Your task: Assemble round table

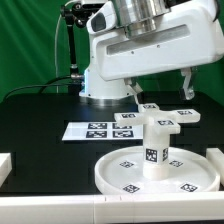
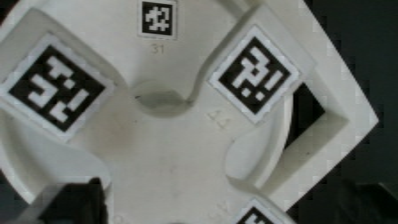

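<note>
While the cross-shaped foot [image 1: 160, 118] sits on top of the disc's upright leg [image 1: 155, 148], it looks light, rigid and slick, best pinched across one arm. Hovering just above, the gripper [image 1: 160, 88] appears open and empty; the marker board [image 1: 95, 130] lies beside it.

1. The setting is a robotics laboratory test bench.
2. A white Franka arm [image 1: 135, 45] is mounted on a black table [image 1: 40, 115].
3. The marker board [image 1: 98, 129] lies flat on the table.
4. The white furniture parts [image 1: 160, 165] carry black-and-white tags [image 2: 57, 87].
5. A green backdrop [image 1: 25, 40] and cabling [image 1: 58, 50] stand behind the bench.
</note>
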Robot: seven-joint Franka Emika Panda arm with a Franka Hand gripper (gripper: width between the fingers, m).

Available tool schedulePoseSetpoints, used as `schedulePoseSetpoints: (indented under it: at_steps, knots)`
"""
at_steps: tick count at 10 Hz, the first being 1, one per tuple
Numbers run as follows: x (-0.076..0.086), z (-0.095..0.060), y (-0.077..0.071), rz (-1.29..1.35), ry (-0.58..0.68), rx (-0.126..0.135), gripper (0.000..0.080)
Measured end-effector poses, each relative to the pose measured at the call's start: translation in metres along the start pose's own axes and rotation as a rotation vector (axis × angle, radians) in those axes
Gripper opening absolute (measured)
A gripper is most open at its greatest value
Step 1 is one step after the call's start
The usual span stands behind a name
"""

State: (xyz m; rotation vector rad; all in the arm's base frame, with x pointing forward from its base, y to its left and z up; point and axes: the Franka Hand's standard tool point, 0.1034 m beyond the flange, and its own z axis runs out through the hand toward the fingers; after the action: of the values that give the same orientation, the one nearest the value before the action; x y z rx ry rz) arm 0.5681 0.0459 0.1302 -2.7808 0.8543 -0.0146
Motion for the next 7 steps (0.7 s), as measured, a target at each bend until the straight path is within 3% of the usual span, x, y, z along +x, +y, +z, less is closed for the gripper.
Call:
schedulePoseSetpoints:
  at_steps: [1,2,3,7]
  knots:
    - [-0.001,0.000,0.000,-0.139,-0.007,-0.016,0.0649]
    - [-0.006,0.001,-0.003,-0.266,-0.042,-0.069,0.0649]
    - [-0.006,0.003,-0.011,-0.362,-0.050,-0.101,0.0649]
    - [-0.005,0.004,-0.008,-0.588,-0.058,-0.096,0.0649]
